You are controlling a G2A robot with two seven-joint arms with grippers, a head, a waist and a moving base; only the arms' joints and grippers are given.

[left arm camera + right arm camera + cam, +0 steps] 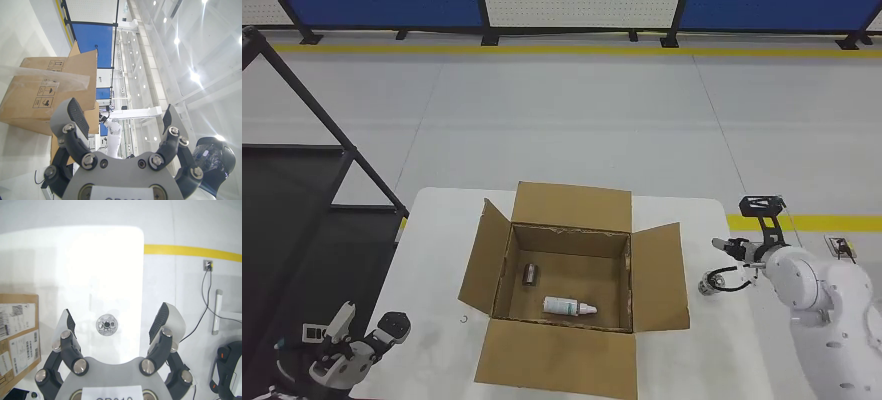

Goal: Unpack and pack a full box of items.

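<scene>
An open cardboard box (657, 280) stands mid-table with all flaps spread. Inside lie a white bottle (570, 307) on its side and a small dark cylinder (531, 272). A small round silver part (106, 325) rests on the white table (432, 270) right of the box, also seen from above (706, 287). My right gripper (116, 309) hovers over that part, open, with the part between its fingers but untouched; from above the gripper (722, 264) sits beside the right flap. My left gripper (121, 106) is open and holds nothing, low at the table's front left corner (370, 322).
The box's outer wall (47, 91) with a loose strip of clear tape (47, 77) is close in the left wrist view. A labelled flap (19, 336) lies beside the right gripper. A black frame (302, 130) stands left of the table. A cable (204, 298) runs across the floor.
</scene>
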